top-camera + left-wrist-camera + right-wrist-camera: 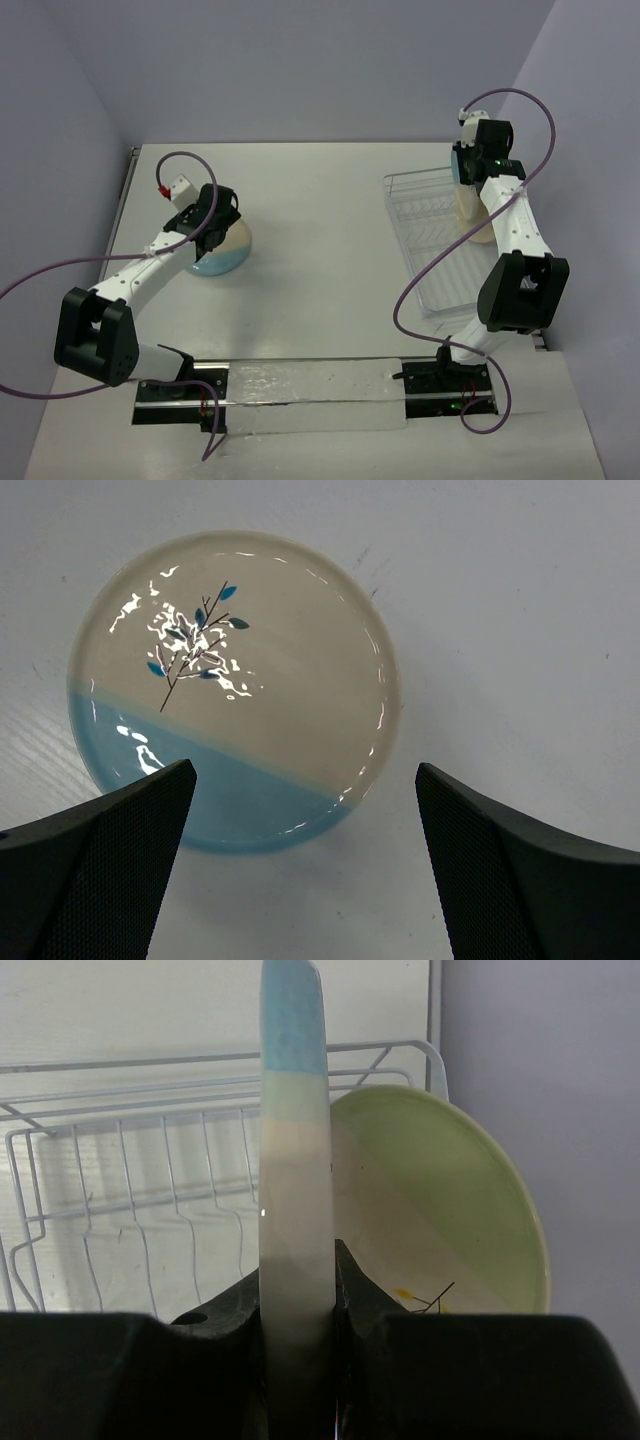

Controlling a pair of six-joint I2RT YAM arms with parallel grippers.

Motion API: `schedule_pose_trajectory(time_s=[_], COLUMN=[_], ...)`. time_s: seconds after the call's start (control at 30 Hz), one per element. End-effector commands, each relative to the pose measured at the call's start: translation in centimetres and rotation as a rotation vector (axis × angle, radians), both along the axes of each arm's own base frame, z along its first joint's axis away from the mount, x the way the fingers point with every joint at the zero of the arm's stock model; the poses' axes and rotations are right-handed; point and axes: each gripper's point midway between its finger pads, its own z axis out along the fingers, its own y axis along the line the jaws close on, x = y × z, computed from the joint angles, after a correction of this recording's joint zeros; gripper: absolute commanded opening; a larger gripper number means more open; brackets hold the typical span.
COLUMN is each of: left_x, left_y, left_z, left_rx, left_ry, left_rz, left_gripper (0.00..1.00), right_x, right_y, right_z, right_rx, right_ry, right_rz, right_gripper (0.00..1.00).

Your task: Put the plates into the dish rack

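A cream and light blue plate (235, 690) with a dark sprig lies flat on the table at the left (228, 256). My left gripper (305, 865) hovers open over its near edge (212, 232) and holds nothing. My right gripper (297, 1272) is shut on a second cream and light blue plate (294, 1140), held upright and edge-on over the far end of the white wire dish rack (440, 250). A cream and pale green plate (440, 1210) stands in the rack just to the right of the held plate. In the top view my right gripper (472, 172) is above the rack's far end.
The rack's thin tines (120, 1190) stand to the left of the held plate. The side wall (560, 1110) rises close behind the rack on the right. A clear sheet (310, 385) lies between the arm bases at the near edge.
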Motion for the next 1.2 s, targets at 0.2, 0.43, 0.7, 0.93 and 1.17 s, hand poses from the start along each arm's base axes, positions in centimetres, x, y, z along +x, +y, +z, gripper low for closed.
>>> schedule_pose_trajectory(time_s=[0.2,0.43,0.7,0.93,1.17], left_x=[0.2,0.8,1.8,2.0,1.3], left_y=[1.0,1.2,0.5,0.1,0.3], left_z=[2.9,2.8,2.5,2.1,2.3], left_rx=[-0.01,0.016,0.021,0.016,0.005], left_ry=[-0.071,-0.05,-0.04,-0.033,-0.052], left_rz=[0.057,0.08,0.054,0.033,0.027], left_gripper=[0.99,0.99,0.99,0.99,0.99], right_x=[0.0,0.2,0.5,0.6,0.1], right_y=[1.9,2.3,1.0,0.0,-1.6], right_z=[-4.2,-7.4,-7.5,-4.4,-0.8], right_rx=[0.142,0.248,0.248,0.218,0.16], right_ry=[0.073,0.132,0.118,0.02,-0.064], right_rz=[0.042,0.03,-0.029,-0.06,-0.136], right_gripper=[0.0,0.0,0.28,0.37,0.74])
